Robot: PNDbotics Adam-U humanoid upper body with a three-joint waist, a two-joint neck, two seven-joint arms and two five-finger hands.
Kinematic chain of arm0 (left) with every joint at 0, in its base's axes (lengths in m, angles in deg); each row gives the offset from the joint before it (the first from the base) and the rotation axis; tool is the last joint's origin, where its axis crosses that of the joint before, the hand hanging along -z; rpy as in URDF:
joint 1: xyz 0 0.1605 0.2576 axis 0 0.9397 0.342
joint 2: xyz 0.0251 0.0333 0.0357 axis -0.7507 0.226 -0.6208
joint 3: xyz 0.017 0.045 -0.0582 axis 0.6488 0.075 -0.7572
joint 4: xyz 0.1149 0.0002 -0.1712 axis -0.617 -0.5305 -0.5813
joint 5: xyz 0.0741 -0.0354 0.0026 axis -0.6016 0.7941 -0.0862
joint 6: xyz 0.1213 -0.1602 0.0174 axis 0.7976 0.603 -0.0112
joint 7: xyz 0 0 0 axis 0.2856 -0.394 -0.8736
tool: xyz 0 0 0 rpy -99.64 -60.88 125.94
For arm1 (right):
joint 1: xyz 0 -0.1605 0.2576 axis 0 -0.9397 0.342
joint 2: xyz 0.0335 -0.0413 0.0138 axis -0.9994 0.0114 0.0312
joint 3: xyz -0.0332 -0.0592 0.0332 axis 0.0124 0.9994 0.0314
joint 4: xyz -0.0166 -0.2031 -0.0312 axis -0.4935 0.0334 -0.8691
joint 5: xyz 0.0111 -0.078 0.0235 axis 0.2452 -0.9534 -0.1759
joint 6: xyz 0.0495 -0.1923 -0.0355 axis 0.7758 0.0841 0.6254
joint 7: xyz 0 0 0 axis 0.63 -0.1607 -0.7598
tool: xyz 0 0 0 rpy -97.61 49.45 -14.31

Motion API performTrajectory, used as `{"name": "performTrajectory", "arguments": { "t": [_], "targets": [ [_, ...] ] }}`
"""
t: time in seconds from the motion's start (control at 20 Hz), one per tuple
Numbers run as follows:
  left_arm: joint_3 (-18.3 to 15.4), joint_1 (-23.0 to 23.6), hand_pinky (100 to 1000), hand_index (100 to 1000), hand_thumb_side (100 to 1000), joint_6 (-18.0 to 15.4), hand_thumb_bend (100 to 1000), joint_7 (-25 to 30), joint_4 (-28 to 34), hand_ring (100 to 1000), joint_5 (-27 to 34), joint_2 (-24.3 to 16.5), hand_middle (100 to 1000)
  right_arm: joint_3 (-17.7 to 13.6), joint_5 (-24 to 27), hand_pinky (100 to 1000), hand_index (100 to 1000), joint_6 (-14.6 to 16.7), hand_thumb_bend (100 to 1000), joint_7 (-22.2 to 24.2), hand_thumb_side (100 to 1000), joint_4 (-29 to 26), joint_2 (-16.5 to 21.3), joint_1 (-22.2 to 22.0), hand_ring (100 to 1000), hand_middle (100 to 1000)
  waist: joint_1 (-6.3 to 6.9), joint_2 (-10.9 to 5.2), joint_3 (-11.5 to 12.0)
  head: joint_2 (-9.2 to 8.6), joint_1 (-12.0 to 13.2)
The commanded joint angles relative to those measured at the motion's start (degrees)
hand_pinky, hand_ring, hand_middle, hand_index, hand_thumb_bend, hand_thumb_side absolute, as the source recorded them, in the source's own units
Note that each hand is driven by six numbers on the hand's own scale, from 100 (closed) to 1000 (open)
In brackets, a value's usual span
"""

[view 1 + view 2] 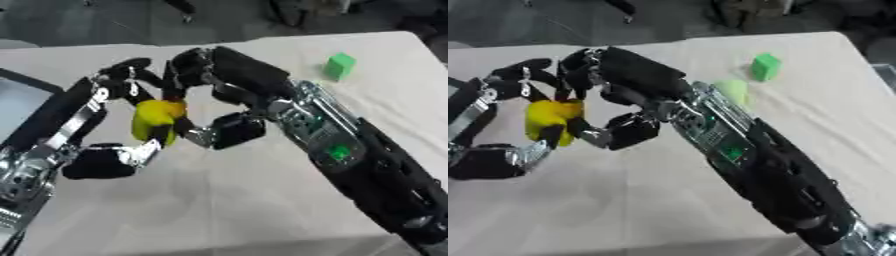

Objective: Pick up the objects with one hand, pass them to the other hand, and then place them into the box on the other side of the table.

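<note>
Hovering above the table (227,200), just left of its middle: a yellow object (156,118), caught between both hands. Curling around it from the left, the left hand (114,100), fingers bent over the top and thumb (131,155) coming up beneath. Closing on the same yellow object from the right, the right hand (214,90), fingers arching down over it and thumb (223,131) pressing at its lower right side. Touching the object on both sides, so neither hand sitting open. Hard telling which hand is carrying the weight.

Sitting far right of the yellow object, near the table's far right corner: a green cube (340,65), well apart from both hands. Showing in the right eye view only, just beside the right forearm and nearer than the cube: a pale green rounded thing (732,91), shape not clear.

Lying at the table's left edge, left of the yellow object: a dark-rimmed box (19,97), partly hidden behind the left arm.
</note>
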Motion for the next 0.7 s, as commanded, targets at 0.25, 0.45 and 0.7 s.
{"name": "performTrajectory", "arguments": {
  "t": [0.25, 0.45, 0.7],
  "targets": [
    [-2.39, 1.5, 632, 545, 411, -0.08, 100, 0.69, 1.07, 1000, -1.54, -3.07, 729, -3.92, -7.25, 585, 709, -3.55, 196, -15.26, 100, -5.04, 2.3, -1.27, 596, 699, 0.24, -0.64, -0.41, -0.14, 0.88],
    [-5.32, 3.13, 628, 567, 329, 0.74, 100, -0.63, 0.95, 992, -4.71, -5.67, 716, -6.73, -10.26, 624, 768, -6.19, 100, -20.17, 100, -5.05, 2.88, -3.79, 653, 746, 0.4, -0.71, -0.67, -0.14, 2.96],
    [-12.55, 4.91, 619, 617, 176, 5.56, 100, -6.5, -1.18, 896, -14.21, -10.86, 668, -10.36, -12.22, 621, 777, -8.96, 100, -23.6, 100, -5.05, 3.57, -7.58, 655, 749, 0.81, -1.0, -1.1, -0.14, 9.41]
  ]
}}
